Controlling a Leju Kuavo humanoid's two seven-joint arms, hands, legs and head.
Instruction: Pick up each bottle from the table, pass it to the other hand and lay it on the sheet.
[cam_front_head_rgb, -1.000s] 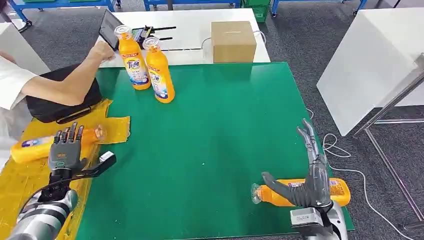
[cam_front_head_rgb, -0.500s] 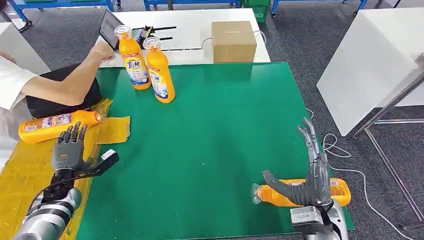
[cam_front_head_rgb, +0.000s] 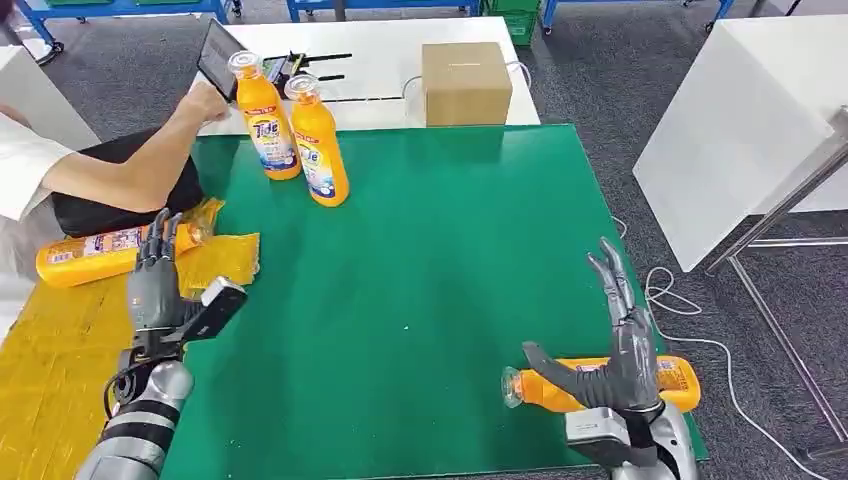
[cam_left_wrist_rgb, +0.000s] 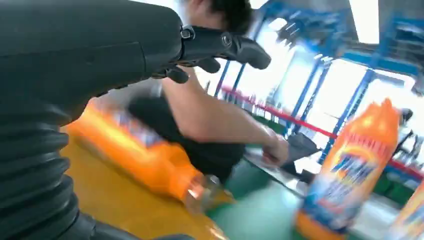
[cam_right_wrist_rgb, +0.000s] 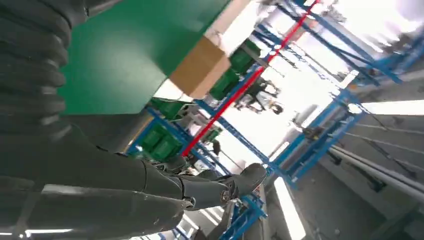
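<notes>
On the yellow sheet (cam_front_head_rgb: 45, 340), left of the green worktop (cam_front_head_rgb: 420, 270): one bottle (cam_front_head_rgb: 110, 250) lying flat, released, now farther from the robot's body than a second ago. Left robot hand (cam_front_head_rgb: 158, 290): empty, fingers spread, lifted beside that bottle. Right robot hand (cam_front_head_rgb: 615, 345): wide open over a lying bottle (cam_front_head_rgb: 672, 380) at the worktop's near right edge, not yet gripping. Two bottles (cam_front_head_rgb: 292, 125) stand upright at the far side, awaiting pickup; a person's arm (cam_front_head_rgb: 130, 165) rests nearby.
</notes>
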